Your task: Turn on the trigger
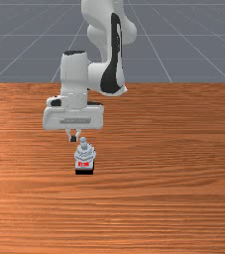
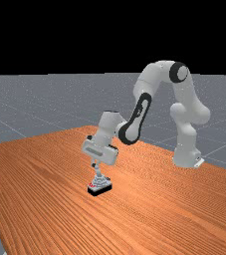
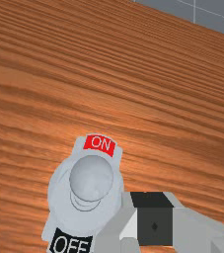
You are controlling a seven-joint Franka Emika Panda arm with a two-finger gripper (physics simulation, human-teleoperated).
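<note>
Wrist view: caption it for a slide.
Grey knob between red ON label and black OFF label, end effector alongside.

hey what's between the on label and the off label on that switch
The wrist view shows the lever's round grey knob between the red ON label and the black OFF label.

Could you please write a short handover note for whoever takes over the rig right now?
Tool: shut, holding nothing, close beside the grey ball-topped lever but just apart from it.
Things: the lever stands on a grey, black-bottomed switch base on the orange-brown wooden table, between a red ON label and a black OFF label.
Done: tool at the lever; whether it is switched, I cannot tell.
Left: probably push it towards ON, then check.
</note>
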